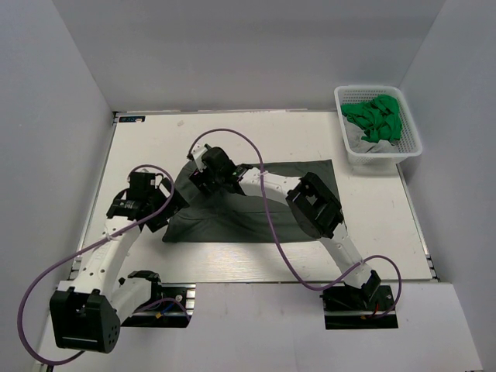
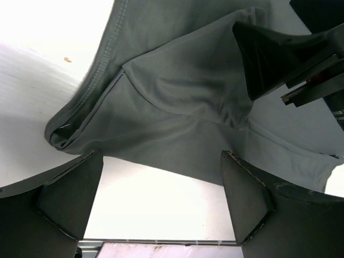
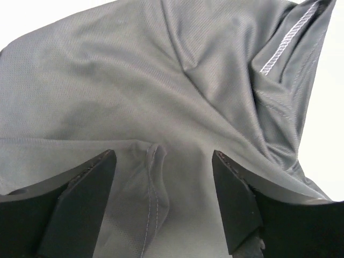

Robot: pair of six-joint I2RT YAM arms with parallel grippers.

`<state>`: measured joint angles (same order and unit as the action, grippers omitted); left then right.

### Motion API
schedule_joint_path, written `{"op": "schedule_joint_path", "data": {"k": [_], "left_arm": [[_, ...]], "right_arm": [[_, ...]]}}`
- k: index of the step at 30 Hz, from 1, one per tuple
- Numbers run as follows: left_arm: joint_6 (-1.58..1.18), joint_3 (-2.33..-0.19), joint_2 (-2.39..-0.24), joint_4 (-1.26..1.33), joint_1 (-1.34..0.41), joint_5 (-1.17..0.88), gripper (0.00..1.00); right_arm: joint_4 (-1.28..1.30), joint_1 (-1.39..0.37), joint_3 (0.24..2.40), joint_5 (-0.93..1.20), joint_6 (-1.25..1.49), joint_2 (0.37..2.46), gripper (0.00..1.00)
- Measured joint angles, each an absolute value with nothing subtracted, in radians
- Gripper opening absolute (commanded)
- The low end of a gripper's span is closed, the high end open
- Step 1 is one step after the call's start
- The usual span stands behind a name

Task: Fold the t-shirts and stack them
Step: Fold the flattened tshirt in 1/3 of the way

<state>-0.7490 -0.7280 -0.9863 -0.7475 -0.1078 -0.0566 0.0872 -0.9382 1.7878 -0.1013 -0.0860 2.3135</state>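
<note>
Top external: grey t-shirt [image 1: 225,225] partly under arms [image 1: 271,186]; left pincer [image 2: 161,154], right pincer [image 3: 162,153] released.

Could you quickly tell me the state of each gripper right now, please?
Left gripper: open, holding nothing.
Right gripper: open, over the grey t-shirt.

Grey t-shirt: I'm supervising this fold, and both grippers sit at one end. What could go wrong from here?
1. The right gripper and left gripper are close together, so they might collide.
2. The grey t-shirt is bunched under the open right gripper; closing could pinch extra layers and spoil the fold.
</note>
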Motion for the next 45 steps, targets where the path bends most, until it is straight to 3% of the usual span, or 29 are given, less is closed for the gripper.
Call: {"op": "schedule_joint_path", "data": {"k": [2, 7, 17, 21, 30, 45], "left_arm": [[-0.748, -0.726, -0.994, -0.735, -0.108, -0.068, 1.0], [-0.746, -0.726, -1.034, -0.673, -0.108, -0.115, 1.0], [-0.762, -0.717, -1.238, -0.525, -0.115, -0.251, 1.0], [-0.781, -0.699, -1.316, -0.47, -0.118, -0.265, 1.0], [-0.813, -0.701, -1.421, -0.428, -0.117, -0.221, 1.0], [-0.858, -0.705, -1.444, -0.414, -0.108, -0.212, 1.0]], "right_arm": [[0.087, -0.938, 1.792, -0.108, -0.077, 2.31, 0.89], [0.102, -0.928, 1.702, -0.178, 0.008, 2.201, 0.91], [0.161, -0.655, 1.033, -0.222, 0.344, 1.475, 0.91], [0.228, -0.616, 0.814, -0.201, 0.434, 1.309, 0.91], [0.251, -0.464, 0.74, -0.016, 0.538, 1.402, 0.91], [0.171, -0.246, 0.737, 0.064, 0.56, 1.48, 0.91]]}}
